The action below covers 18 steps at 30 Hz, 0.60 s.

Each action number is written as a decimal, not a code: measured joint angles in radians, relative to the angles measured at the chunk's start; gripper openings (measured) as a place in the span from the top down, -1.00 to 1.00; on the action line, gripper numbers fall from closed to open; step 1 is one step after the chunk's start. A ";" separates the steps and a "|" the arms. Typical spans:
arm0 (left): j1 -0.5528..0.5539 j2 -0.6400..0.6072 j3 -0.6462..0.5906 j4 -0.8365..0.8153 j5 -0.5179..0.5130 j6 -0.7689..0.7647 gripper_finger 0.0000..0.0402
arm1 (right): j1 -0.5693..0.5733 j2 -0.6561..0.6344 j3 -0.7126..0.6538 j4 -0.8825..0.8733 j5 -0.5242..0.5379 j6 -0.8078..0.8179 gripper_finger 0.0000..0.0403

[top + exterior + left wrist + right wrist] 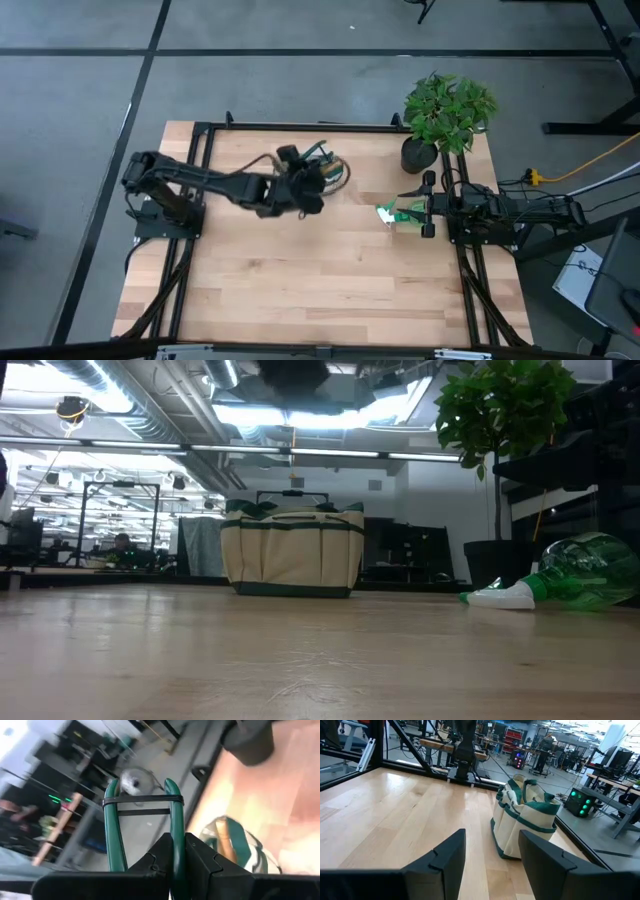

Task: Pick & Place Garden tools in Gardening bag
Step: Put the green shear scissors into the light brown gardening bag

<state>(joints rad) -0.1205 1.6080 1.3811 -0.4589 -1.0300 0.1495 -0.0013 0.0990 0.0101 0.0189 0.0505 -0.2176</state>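
Observation:
My left gripper hangs over the far middle of the table, shut on the green-handled pruning shears. Just below and beyond it stands the cream and green gardening bag, upright on its base, which also shows in the left wrist view and the right wrist view. A bright green-and-white spray bottle lies on its side on the table, right in front of my right gripper. That gripper rests open at the right edge with nothing between its fingers. My left gripper pinches one green handle of the shears between its two fingers. The other handle stands free beside the fingers, and a dark band joins the two. The shears are lifted clear, above the bag.
A potted green plant in a black pot stands at the far right corner. A black frame rail runs along the table's far edge. Bare wood fills the near half.

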 joint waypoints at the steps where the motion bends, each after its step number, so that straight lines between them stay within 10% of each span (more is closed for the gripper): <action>1: 0.021 -0.003 0.000 -0.019 0.033 -0.011 0.86 | 0.000 0.000 0.000 0.000 0.000 0.000 0.08; 18: 0.184 -0.010 0.000 0.000 0.528 -0.062 0.86 | 0.000 0.000 0.000 0.000 -0.002 0.000 0.08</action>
<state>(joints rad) 0.0632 1.5982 1.3815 -0.4590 -0.5016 0.0880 -0.0013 0.0990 0.0101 0.0185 0.0490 -0.2176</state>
